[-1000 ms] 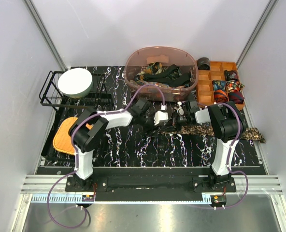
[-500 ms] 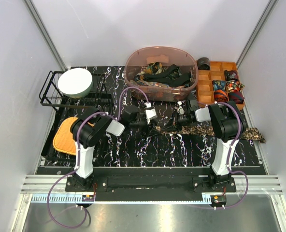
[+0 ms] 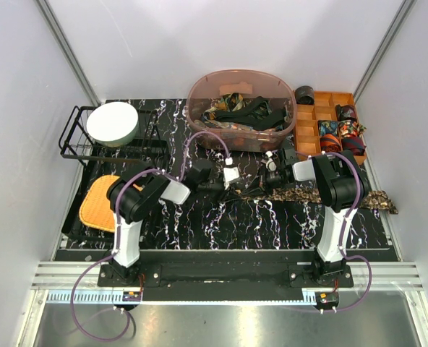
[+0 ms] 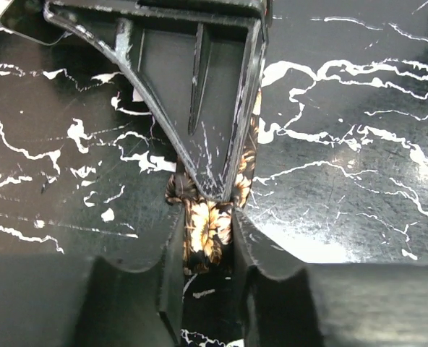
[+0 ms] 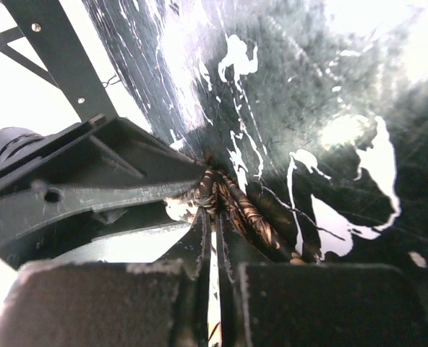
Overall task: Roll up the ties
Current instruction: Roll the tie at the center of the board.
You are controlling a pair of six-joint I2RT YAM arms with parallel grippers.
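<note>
Tie location: brown patterned tie (image 3: 322, 196) lies flat along the bench (image 3: 199, 224). One end is near the right edge, the other is mid-bench between both claws.
Left claw (image 4: 207, 253): open around the tie's near end, with floral fabric in the gap between the fingers.
Right claw (image 5: 212, 217): fingers all but together at the bunched end; judged to be gripping it.
Handling: light, limp, slick cloth, likely to unwind if let go. Take hold at the end and pinch across the full width.
Oval tub (image 3: 192, 101): loose ties (image 3: 246, 112) in a heap.
Partitioned tray (image 3: 304, 134): rolled ties (image 3: 340, 134) in the right-hand compartments.
</note>
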